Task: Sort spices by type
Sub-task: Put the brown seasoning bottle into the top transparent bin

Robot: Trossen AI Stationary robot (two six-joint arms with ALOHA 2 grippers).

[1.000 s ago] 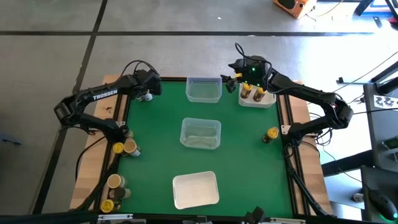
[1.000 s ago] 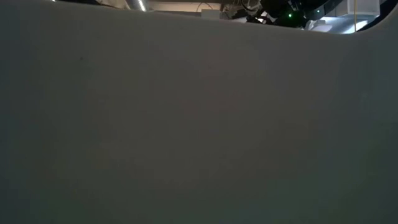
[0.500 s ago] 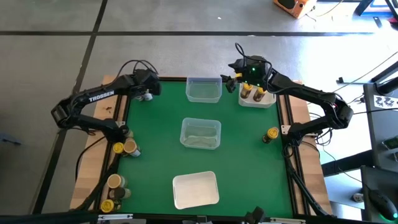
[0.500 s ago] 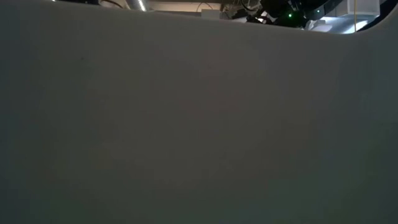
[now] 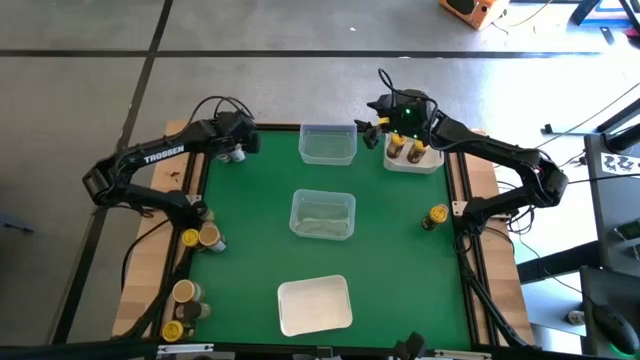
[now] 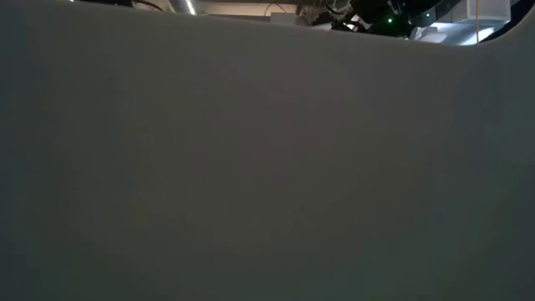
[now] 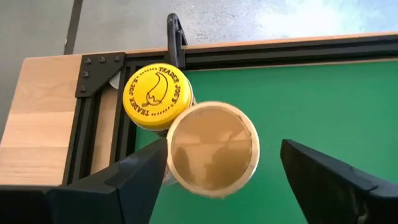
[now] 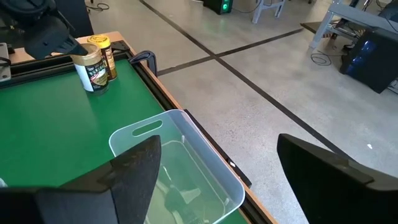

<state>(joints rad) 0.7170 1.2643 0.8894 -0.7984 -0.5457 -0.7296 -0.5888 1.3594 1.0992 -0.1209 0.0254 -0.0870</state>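
My left gripper [image 7: 222, 149] is open at the table's far left corner [image 5: 236, 150], one finger on either side of a tan-topped spice jar [image 7: 211, 148]. That jar stands on the green mat beside a yellow-topped jar [image 7: 155, 97]. The right wrist view shows both jars [image 8: 92, 68] from far off. My right gripper [image 8: 217, 144] hangs open with nothing between its fingers above the far edge [image 5: 372, 127]. It is between a clear tray [image 5: 327, 143] and a white tray [image 5: 432, 163] holding two jars [image 5: 397, 148]. My left gripper comes at the tan-topped jar slanting down from above. One finger [image 7: 146, 174] shows right against the jar's side below the lid's rim [image 7: 170, 157]; I cannot tell whether it touches. Green mat shows between the jar and the other finger [image 7: 311, 168].
A second clear tray [image 5: 322, 214] sits mid-table and a white tray [image 5: 314, 304] near the front. Loose jars stand at the left edge [image 5: 200, 237], the near left corner [image 5: 183, 300] and the right side [image 5: 436, 217]. A pale wall [image 6: 267, 167] fills almost all of the low view.
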